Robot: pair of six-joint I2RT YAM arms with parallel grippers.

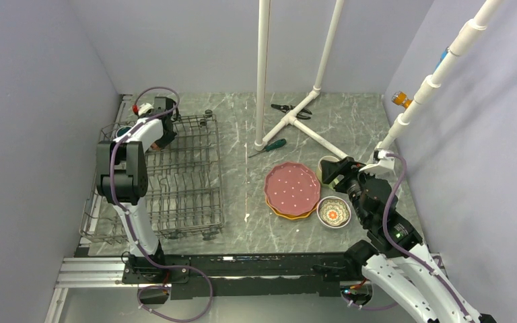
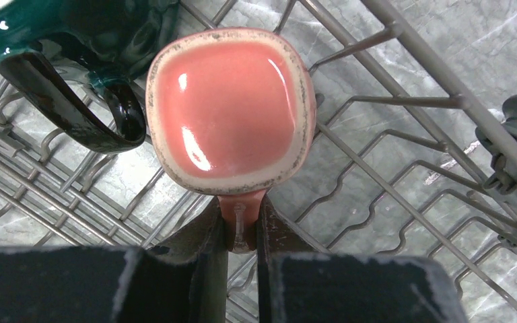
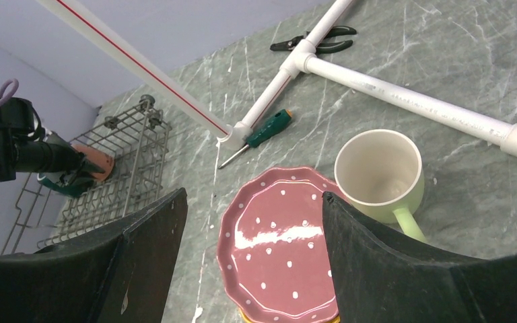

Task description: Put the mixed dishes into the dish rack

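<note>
My left gripper [image 2: 242, 215] is shut on the handle of the salmon mug [image 2: 229, 108], held mouth-down inside the dish rack [image 2: 404, 87] toward its back. The dark green mug [image 2: 74, 27] sits in the rack just beside it. In the top view the rack [image 1: 182, 182] lies at the left. My right gripper [image 3: 252, 198] is open and empty above the pink dotted plate [image 3: 276, 249], which lies on the yellow-orange plate [image 1: 289, 215]. The light green mug [image 3: 379, 176] stands just right of it. The floral bowl [image 1: 334, 212] sits beside the plates. The second bowl is out of view.
A white pipe frame [image 1: 262, 74] stands at the back middle, with feet running across the table. A green screwdriver [image 1: 269, 147] lies by its foot and black pliers [image 1: 291, 110] lie farther back. Grey walls close in on the left, back and right.
</note>
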